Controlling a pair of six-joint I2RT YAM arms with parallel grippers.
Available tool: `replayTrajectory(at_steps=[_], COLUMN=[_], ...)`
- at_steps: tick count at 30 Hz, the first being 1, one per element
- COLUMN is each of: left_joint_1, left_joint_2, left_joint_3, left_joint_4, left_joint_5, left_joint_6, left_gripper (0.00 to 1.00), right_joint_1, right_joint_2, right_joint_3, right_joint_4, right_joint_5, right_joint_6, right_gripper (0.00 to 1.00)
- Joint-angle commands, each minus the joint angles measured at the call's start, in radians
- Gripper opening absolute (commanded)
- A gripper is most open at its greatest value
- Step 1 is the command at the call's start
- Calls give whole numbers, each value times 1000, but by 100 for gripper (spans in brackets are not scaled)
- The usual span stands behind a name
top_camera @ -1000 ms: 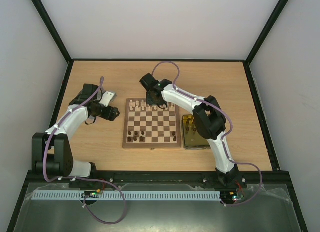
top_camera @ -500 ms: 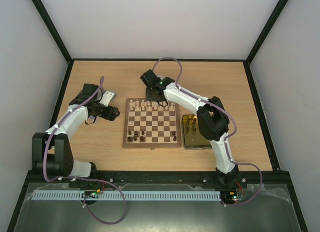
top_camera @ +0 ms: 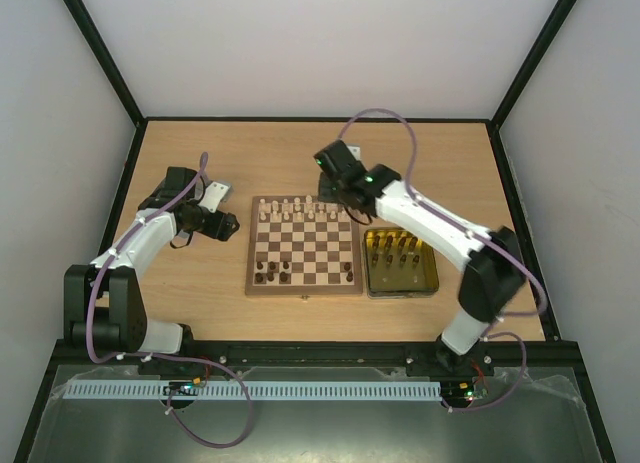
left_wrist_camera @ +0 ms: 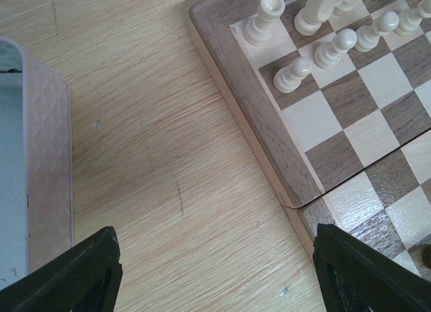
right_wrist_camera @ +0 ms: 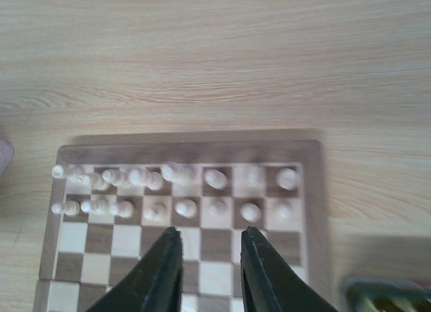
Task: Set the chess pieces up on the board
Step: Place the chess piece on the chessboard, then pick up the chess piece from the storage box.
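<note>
On the tabletop (top_camera: 200,163), the board (top_camera: 304,251) lay mid-frame, with the tin (top_camera: 400,294) to its right. The right hand (right_wrist_camera: 210,234) hung over the board's upper edge, fingers slightly apart and empty. The left hand (left_wrist_camera: 215,234) hovered at frame left, spread wide. A low swing toward the tin could topple the crowded pale pieces (right_wrist_camera: 215,178).

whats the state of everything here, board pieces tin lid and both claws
board, flat, partly set up
tin, open
lid, off, lying left of the board
cream pieces, standing in the two far rows
dark pieces, few on near rows, others in the tin
left claw, open, empty
right claw, slightly open, empty
</note>
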Motion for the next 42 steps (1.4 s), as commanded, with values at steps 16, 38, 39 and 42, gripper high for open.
replayTrajectory(at_steps=[16,38,39,42], left_joint_1=[7,7,8,8], left_joint_2=[-28,-13,-14,-15], left_joint_3=[-16,-18,-18,-18], left_joint_4=[0,2,2,2], left_joint_5=[0,15,15,15], left_joint_6=[-2,2,4,3], left_gripper=[79,79,78,79], right_joint_1=[-196,-207,-207,-209], right_joint_2=[-367,-283,-281,-274], right_joint_3=[-545,-636,-638,-646], right_joint_4=[52,145,148,163], right_joint_5=[-97,-126,-126,-126], right_joint_6=[-2,2,4,5], right_gripper=[31,26,26,25])
